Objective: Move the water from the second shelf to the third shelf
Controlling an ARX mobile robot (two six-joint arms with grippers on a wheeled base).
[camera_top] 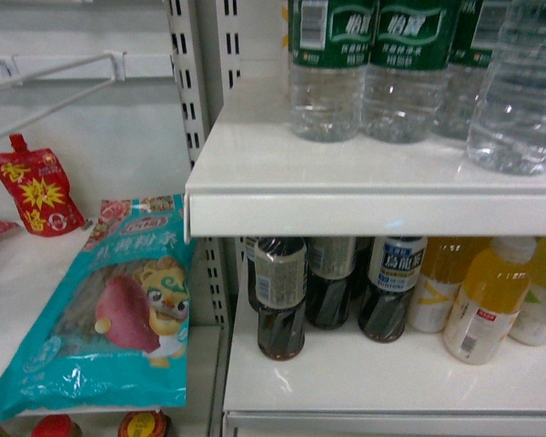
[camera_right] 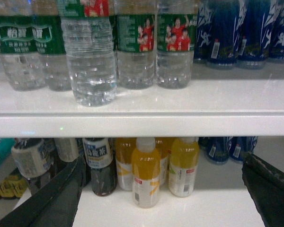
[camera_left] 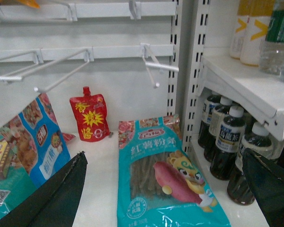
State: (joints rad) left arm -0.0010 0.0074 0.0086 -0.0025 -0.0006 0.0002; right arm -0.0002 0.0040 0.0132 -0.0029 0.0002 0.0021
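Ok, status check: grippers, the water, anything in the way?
Left gripper open, empty. Right gripper open, empty, facing the shelves. Front water bottle upright at the shelf edge; more water behind it, orange drinks below.

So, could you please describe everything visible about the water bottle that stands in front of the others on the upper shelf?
The front water bottle is clear ribbed plastic holding colourless water. A dark green label with red-shirted figures wraps its upper part; its cap is out of frame. It stands upright on the white upper shelf, close to the front edge, ahead of the row of other water bottles. Whether it touches them cannot be told. No gripper touches it; in the head view it stands at the right.
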